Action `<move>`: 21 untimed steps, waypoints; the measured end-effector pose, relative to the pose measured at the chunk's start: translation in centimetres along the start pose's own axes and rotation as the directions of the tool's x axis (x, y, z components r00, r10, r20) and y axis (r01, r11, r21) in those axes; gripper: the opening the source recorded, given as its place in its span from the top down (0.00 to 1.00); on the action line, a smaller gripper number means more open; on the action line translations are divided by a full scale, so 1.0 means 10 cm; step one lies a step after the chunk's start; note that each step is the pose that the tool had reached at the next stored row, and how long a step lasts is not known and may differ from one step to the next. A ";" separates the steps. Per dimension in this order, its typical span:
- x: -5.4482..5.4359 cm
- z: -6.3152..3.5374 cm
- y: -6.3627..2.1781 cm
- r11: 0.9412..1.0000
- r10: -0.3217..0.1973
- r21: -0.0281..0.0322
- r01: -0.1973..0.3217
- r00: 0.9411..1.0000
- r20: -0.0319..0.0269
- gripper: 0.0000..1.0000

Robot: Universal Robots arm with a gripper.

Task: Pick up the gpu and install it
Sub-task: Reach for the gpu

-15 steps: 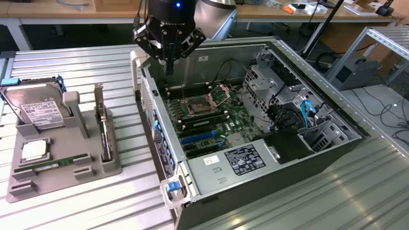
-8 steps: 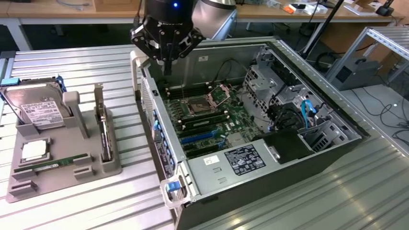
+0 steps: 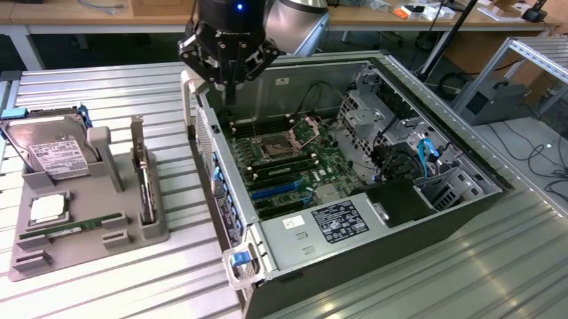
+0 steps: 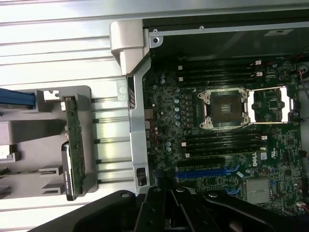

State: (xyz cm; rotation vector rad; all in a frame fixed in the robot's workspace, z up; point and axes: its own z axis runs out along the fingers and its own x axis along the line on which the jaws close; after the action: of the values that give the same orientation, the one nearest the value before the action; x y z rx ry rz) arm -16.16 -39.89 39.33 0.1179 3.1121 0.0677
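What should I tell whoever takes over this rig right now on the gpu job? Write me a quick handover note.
Gripper: shut and holding nothing. It hangs above the wall of the open computer case on the side facing the holder.
gpu: stands on edge in the gray holder, on the exterior view's left of the case, untouched.
Done: nothing that shows; the gpu is not yet picked up.
Left: the pick-up and the install. The blue slot on the motherboard is empty.
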 end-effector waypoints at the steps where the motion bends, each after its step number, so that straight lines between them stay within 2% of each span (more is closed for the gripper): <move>1: 0.00 0.000 0.000 1.000 0.000 0.000 0.000 1.000 0.000 0.89; 21: 0.10 -0.003 -0.007 1.000 0.000 0.000 0.000 1.000 0.000 0.89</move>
State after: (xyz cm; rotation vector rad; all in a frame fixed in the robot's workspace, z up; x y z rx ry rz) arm -17.14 -39.89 39.33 0.1179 3.1121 0.0677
